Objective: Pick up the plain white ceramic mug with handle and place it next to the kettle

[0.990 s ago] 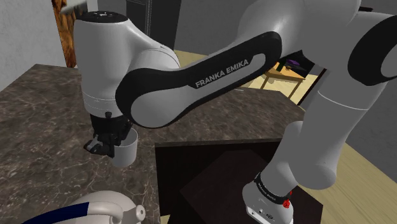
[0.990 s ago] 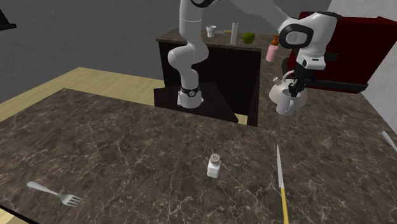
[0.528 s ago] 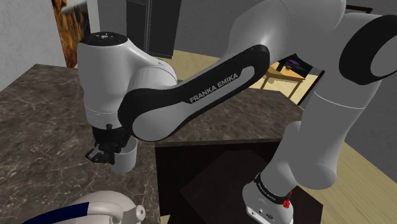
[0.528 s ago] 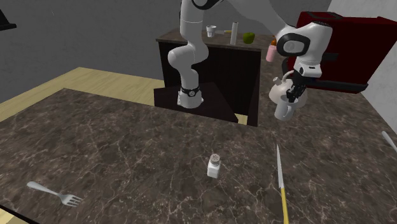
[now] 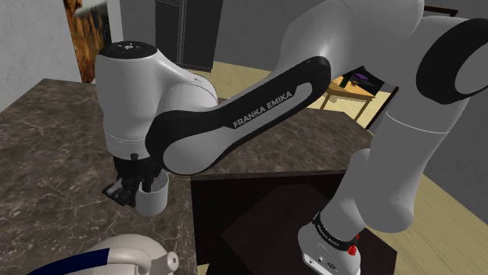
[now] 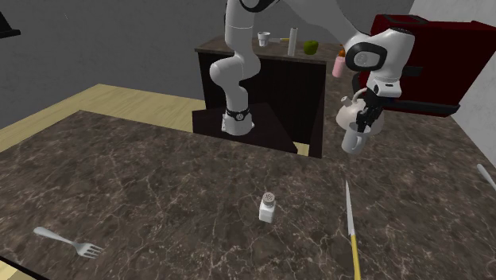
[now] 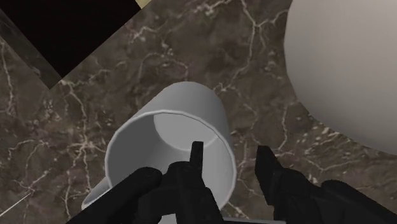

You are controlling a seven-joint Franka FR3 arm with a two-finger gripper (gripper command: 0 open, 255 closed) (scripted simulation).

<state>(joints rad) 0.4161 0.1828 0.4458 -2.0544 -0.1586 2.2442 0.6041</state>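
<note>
**Placement stage, mug beside kettle.** The dark marbled table (image 6: 159, 183) carries the mug and the kettle. The white arm (image 5: 235, 117) reaches down over the table's edge next to the stand.

The kettle (image 7: 343, 70), a large pale rounded body, sits just beside the mug (image 7: 168, 137). A narrow strip of bare table shows between them in the wrist view. The mug is a plain grey-white cup with its mouth up. In the shoulder view its base appears to rest on the table.

Note the claw (image 7: 230, 149). Its fingers stand apart and straddle the mug's wall, one inside the mouth and one outside. Table surface shows between the outer finger and the rim, so you are holding nothing.

**Progress, as judged from these views.** The pick-up and the carry look finished, and the mug already stands next to the kettle, where the task wants it. What is left for you is the retreat. Lift the claw straight up so that the inner finger clears the rim without dragging the mug or nudging it into the kettle. Whether the mug sits fully flat cannot be confirmed here, so check it once the claw is clear.
</note>
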